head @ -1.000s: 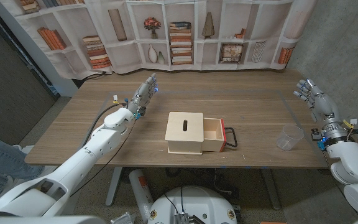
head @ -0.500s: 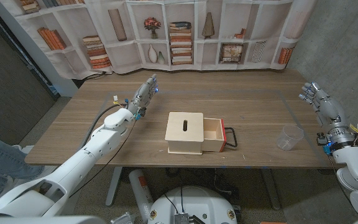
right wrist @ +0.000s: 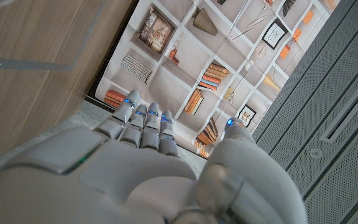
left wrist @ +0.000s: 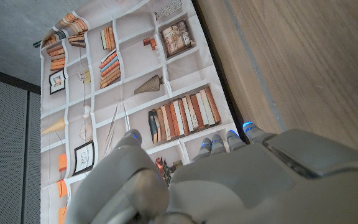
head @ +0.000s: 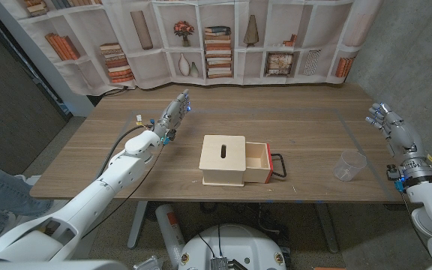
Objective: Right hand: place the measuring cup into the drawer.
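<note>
Measuring cup (head: 349, 166) stood upright on the worktop (head: 298, 120) near its right edge, apart from the wooden box (head: 223, 160), whose drawer (head: 256, 162) was pulled open twd the cup. Right hand (head: 396, 133) was off the worktop's right edge, fingers extended & slightly spread, holding nothing. Left hand (head: 172, 115) was over the worktop left of the box, fingers straight, close together, empty
</note>
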Action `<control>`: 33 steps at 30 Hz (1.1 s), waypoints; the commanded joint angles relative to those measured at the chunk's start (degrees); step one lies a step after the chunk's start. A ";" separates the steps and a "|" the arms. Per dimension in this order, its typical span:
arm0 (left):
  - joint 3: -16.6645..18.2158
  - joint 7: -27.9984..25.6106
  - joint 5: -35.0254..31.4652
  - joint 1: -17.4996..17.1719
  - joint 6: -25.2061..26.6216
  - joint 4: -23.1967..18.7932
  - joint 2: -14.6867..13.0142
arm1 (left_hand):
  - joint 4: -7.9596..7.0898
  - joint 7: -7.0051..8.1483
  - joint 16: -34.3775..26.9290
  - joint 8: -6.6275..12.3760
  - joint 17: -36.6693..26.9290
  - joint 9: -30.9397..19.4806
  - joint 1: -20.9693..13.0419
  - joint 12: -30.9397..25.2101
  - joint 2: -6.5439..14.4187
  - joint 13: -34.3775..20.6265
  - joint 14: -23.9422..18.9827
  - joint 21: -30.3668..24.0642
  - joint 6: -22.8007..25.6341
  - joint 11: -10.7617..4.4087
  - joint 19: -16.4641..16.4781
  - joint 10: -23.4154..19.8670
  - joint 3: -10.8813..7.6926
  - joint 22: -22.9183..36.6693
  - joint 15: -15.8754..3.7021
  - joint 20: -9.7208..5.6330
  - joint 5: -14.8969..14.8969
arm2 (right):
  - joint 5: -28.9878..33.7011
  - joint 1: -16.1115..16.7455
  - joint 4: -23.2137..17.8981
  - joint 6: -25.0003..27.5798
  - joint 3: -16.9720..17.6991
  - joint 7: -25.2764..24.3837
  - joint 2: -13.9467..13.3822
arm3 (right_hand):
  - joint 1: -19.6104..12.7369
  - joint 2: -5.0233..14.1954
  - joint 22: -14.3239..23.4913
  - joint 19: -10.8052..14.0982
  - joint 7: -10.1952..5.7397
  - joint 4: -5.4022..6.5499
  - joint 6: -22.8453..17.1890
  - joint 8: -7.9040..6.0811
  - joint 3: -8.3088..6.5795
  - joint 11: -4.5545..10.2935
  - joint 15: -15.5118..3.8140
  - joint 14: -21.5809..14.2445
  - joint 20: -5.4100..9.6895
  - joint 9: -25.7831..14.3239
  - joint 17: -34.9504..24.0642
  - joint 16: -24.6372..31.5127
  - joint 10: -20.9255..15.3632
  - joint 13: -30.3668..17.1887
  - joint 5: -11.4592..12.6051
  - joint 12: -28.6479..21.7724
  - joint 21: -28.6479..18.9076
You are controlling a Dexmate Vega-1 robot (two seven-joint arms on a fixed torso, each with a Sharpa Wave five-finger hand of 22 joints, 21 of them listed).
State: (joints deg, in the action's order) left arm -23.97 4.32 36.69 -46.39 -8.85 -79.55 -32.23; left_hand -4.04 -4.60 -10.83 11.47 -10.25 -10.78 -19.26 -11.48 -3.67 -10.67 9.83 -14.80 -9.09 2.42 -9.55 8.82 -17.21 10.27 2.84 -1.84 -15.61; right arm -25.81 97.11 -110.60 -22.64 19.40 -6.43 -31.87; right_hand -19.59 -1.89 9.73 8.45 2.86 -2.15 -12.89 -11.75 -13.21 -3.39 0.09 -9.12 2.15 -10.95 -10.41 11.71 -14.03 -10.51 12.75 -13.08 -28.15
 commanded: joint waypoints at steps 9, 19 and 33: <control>0.77 -0.86 0.28 -1.39 -0.35 -1.74 -0.62 | 0.01 -0.04 -0.04 -0.04 -0.19 -0.11 -0.74 -0.37 0.05 -0.07 1.55 0.46 -0.06 -0.05 -2.67 -0.12 0.50 0.11 0.12 -1.19 -0.01 | 3.95 2.35 -1.63 -0.27 1.24 -1.62 2.87 | -1.22 -0.31 0.09 0.54 -0.64 -0.86 -0.40 0.15 -0.07 0.17 -0.08 -0.46 -0.04 -0.13 -0.01 -0.37 -0.22 -0.25 0.11 -0.12 0.50; 0.60 -0.64 0.20 -1.17 -1.17 -1.62 -0.03 | 0.02 -0.07 0.10 0.03 -0.20 -0.12 -0.76 -0.29 0.10 -0.07 1.87 0.76 0.17 0.07 -2.98 0.05 0.61 0.12 0.08 -1.45 0.04 | 7.01 3.35 -2.63 0.40 2.06 -3.08 4.07 | -2.72 -1.48 0.02 0.95 -1.15 -2.16 -0.26 0.16 0.01 0.42 -0.41 -0.74 -0.38 -0.12 0.06 -0.44 -0.26 -0.26 0.58 -0.04 1.09; 0.87 -0.88 0.34 -1.41 -1.23 -1.17 -0.15 | 0.02 -0.04 0.10 0.09 -0.22 -0.12 -0.79 -0.23 0.18 -0.06 1.89 0.95 0.41 0.25 -2.96 0.16 0.74 0.14 0.03 -1.41 0.09 | 11.56 4.12 -3.32 1.31 1.80 -4.84 5.19 | -4.70 -3.47 0.00 1.00 -1.76 -3.91 0.29 0.29 0.38 0.45 -0.16 0.18 -1.32 -0.15 0.06 -0.96 0.26 -0.32 1.84 0.28 2.32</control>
State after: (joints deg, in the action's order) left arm -23.31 3.62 37.01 -47.60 -9.88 -81.06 -32.40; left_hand -4.01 -4.81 -10.83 11.47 -10.25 -10.78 -19.49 -11.48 -3.45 -10.67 9.83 -13.92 -8.89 2.35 -9.55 8.74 -16.73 10.26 2.84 -1.84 -15.61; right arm -18.36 100.40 -113.17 -22.19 21.22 -9.44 -27.78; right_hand -23.50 -5.20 9.60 9.17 1.30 -5.80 -12.57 -11.75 -12.74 -3.18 -0.10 -9.31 1.42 -10.95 -10.28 11.00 -13.80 -10.51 14.09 -13.08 -26.04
